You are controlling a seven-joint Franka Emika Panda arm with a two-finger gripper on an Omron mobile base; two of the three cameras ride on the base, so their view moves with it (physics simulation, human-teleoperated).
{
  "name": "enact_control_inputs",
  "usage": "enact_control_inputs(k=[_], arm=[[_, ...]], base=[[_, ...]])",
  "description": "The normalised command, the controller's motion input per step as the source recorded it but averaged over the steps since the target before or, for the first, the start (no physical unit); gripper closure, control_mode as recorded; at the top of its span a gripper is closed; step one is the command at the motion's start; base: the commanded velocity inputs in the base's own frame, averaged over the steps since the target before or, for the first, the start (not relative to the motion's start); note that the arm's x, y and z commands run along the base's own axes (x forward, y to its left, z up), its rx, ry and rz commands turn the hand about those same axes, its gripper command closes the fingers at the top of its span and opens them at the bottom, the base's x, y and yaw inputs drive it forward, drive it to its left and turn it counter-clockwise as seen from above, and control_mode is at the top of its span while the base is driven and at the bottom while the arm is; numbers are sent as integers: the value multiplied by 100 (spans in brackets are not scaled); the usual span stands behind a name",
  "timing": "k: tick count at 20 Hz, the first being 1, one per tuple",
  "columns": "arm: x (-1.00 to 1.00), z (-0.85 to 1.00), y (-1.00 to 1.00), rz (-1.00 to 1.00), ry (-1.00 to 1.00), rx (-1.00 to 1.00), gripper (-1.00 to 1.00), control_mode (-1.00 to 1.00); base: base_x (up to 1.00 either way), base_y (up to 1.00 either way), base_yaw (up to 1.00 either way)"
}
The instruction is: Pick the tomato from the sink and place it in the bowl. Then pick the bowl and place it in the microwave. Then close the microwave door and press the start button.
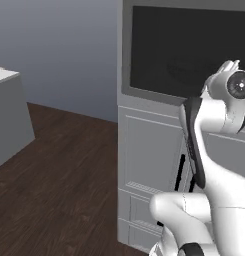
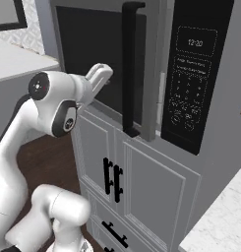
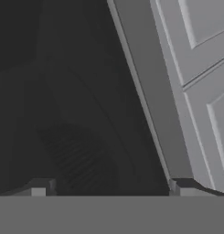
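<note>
**Hand up against the microwave door**

My gripper [image 3: 111,187] stands spread wide with nothing between its tips, right in front of the microwave door [image 2: 92,59] and its dark glass. Beyond, the door's black handle [image 2: 130,69], then the keypad panel [image 2: 193,74] on the microwave [image 2: 225,98].

microwave door [image 2: 100,64]: grey frame, black glass | cabinet [image 2: 141,187]: pale grey | floor [image 1: 59,190]: dark wood-grain
</note>
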Motion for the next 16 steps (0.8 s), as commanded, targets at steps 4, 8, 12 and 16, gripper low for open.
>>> enact_control_inputs(k=[4,8,12,16], arm=[[56,0,-27,0,0,2,-100,-100],[65,0,-30,0,0,2,-100,-100],[73,-4,-25,0,0,0,-100,-100],[14,-9,4,0,0,2,-100,-100]], base=[[0,0,0],[0,0,0],[0,0,0],[0,0,0]])
